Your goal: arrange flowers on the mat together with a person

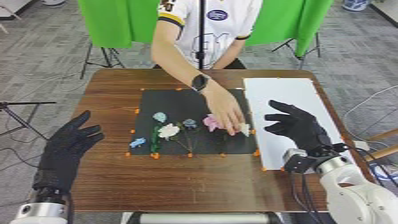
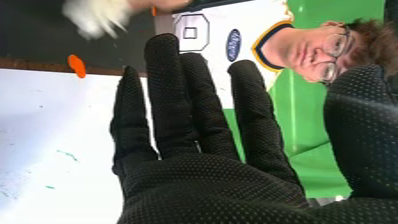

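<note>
In the head view a black mat (image 1: 164, 105) holds a light-blue flower (image 1: 160, 117), a white flower (image 1: 169, 131), a small blue flower (image 1: 138, 142), a grey-blue flower (image 1: 189, 123) and a pink flower (image 1: 211, 122). A person's hand (image 1: 224, 107) reaches over the mat at a whitish flower (image 1: 244, 129). My right hand (image 1: 298, 126) is above the white sheet, right of the mat, open and empty. My left hand (image 1: 64, 150) hangs open left of the mat. The right wrist view shows my right hand (image 2: 209, 185) with straight fingers, near a blurred white flower (image 2: 93, 17).
A white sheet (image 1: 275, 95) lies beside the mat on the brown wooden table (image 1: 169, 185). Orange markers (image 1: 155, 155) dot the mat's edges. The person sits across the table, with a green backdrop (image 1: 115, 20) behind.
</note>
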`<action>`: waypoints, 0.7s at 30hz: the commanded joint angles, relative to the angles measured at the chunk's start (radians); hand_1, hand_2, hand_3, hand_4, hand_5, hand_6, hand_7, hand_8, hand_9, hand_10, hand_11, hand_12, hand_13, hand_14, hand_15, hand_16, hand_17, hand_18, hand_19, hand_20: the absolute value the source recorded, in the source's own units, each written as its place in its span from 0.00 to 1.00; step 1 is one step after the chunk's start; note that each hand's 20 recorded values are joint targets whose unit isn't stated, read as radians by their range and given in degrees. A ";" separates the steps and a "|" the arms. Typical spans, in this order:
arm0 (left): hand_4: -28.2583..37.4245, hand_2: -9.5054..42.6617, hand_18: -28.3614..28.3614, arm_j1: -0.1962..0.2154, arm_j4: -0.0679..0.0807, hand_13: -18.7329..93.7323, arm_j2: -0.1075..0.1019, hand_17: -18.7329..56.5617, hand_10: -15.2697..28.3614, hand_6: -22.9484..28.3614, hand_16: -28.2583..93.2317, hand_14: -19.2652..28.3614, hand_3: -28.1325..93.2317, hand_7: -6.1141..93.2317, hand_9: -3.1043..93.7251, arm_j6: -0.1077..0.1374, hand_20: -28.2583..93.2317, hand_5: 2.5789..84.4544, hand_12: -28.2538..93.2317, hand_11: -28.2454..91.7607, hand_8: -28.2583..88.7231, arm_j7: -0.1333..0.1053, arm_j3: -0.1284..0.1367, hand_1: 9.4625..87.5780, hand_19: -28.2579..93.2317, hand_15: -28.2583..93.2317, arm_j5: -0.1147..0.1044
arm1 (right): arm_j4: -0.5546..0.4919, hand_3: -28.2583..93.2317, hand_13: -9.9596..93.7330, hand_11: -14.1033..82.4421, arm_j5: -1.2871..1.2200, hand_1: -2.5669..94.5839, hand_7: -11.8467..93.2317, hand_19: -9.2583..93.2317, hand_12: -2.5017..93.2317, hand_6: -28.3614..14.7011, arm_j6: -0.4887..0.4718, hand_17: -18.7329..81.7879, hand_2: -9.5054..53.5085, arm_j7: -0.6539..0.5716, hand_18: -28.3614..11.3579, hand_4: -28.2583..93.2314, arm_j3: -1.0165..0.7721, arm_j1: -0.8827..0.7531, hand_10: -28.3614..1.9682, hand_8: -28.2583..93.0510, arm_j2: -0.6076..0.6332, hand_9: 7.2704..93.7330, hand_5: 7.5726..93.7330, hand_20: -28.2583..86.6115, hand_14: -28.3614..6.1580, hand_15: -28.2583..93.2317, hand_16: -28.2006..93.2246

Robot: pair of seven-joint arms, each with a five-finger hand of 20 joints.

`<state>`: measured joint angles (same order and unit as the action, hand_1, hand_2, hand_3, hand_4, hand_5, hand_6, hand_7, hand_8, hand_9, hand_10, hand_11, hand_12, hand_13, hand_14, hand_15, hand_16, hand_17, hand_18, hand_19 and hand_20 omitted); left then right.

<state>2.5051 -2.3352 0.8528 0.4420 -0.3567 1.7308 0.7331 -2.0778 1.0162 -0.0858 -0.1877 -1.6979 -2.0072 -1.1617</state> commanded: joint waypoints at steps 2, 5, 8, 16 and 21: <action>0.00 0.31 0.87 0.012 0.007 0.36 -0.020 0.12 0.79 0.58 0.13 0.94 0.88 0.23 0.36 0.010 0.34 0.37 0.31 0.52 0.14 -0.014 -0.009 0.12 0.65 0.75 -0.009 | 0.002 0.84 0.48 0.34 0.005 0.25 0.24 0.63 0.20 0.64 -0.014 0.26 0.23 0.008 0.16 0.03 0.007 -0.002 0.32 0.14 0.004 0.46 0.43 0.43 0.25 0.73 0.31; 0.00 0.31 0.87 0.012 0.007 0.36 -0.019 0.12 0.79 0.58 0.13 0.94 0.88 0.23 0.36 0.009 0.34 0.37 0.32 0.53 0.14 -0.011 -0.009 0.12 0.65 0.75 -0.008 | 0.002 0.84 0.48 0.34 0.006 0.25 0.24 0.63 0.20 0.64 -0.022 0.26 0.23 0.006 0.16 0.03 0.005 -0.001 0.32 0.14 -0.002 0.46 0.43 0.43 0.25 0.73 0.31; 0.00 0.31 0.87 0.007 0.007 0.36 -0.015 0.12 0.79 0.58 0.13 0.94 0.88 0.23 0.36 0.007 0.34 0.37 0.31 0.53 0.14 -0.008 -0.010 0.12 0.65 0.75 -0.006 | 0.001 0.85 0.48 0.34 0.002 0.24 0.24 0.63 0.20 0.64 -0.009 0.26 0.23 0.005 0.16 0.03 0.004 0.000 0.32 0.14 -0.002 0.46 0.43 0.43 0.25 0.73 0.31; 0.00 0.31 0.87 0.013 0.002 0.36 -0.002 0.12 0.79 0.58 0.13 0.94 0.88 0.23 0.36 0.007 0.34 0.37 0.31 0.53 0.14 0.006 -0.002 0.12 0.65 0.75 0.000 | -0.004 0.84 0.48 0.34 0.001 0.24 0.24 0.63 0.20 0.65 -0.010 0.26 0.23 -0.004 0.16 0.03 -0.004 -0.007 0.32 0.14 -0.006 0.46 0.43 0.43 0.25 0.73 0.31; 0.00 0.31 0.87 0.023 -0.003 0.36 0.005 0.12 0.79 0.58 0.13 0.94 0.88 0.23 0.36 0.008 0.34 0.37 0.31 0.52 0.14 0.011 0.006 0.12 0.65 0.75 0.001 | -0.007 0.85 0.48 0.34 0.004 0.24 0.24 0.63 0.20 0.64 -0.018 0.26 0.23 -0.009 0.16 0.03 -0.004 -0.012 0.32 0.14 -0.012 0.46 0.44 0.43 0.25 0.73 0.31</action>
<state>2.5057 -2.3347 0.8386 0.4439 -0.3611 1.7280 0.7310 -2.0768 1.0154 -0.0972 -0.1911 -1.6988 -2.0056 -1.1621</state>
